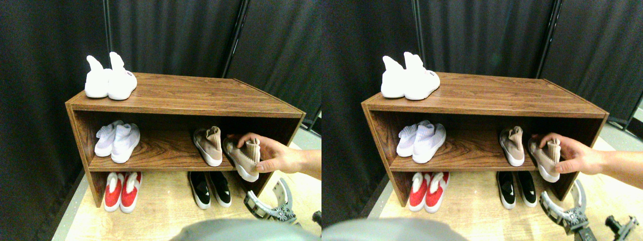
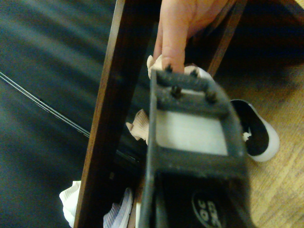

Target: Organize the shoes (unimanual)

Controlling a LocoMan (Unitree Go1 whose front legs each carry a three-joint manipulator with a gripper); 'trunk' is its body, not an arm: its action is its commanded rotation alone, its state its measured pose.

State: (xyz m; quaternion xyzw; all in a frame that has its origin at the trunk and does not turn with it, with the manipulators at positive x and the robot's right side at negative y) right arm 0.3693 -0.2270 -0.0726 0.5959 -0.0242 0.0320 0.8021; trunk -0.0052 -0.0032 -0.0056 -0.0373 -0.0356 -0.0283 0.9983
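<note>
A wooden shoe shelf (image 1: 176, 98) fills the middle of the stereo pair view, standing on a light wood floor (image 1: 161, 216) before dark curtains (image 1: 176, 30); on its top board, at about ten o'clock, sits an all-white high-cuff pair (image 1: 109, 79); on the middle board a pale white pair (image 1: 117, 141) lies at nine o'clock and the beige-tan pair at three o'clock; the left beige shoe (image 1: 208, 145) rests alone on the board, while the right beige shoe (image 1: 244, 158) hangs partly over the board's front edge, gripped by a person's hand (image 1: 276, 155) reaching in from three o'clock; on the floor under the shelf a red-and-white pair (image 1: 123, 191) stands at seven o'clock and the black pair (image 1: 211, 189) at six o'clock, side by side; the right tool (image 1: 269, 207) hovers low at five o'clock, its jaws spread and empty, just beneath the hand; in the wrist view the dark jaw frame covers much of the scene, with a finger (image 2: 173, 42) and one black shoe (image 2: 256, 130) beyond it
</note>
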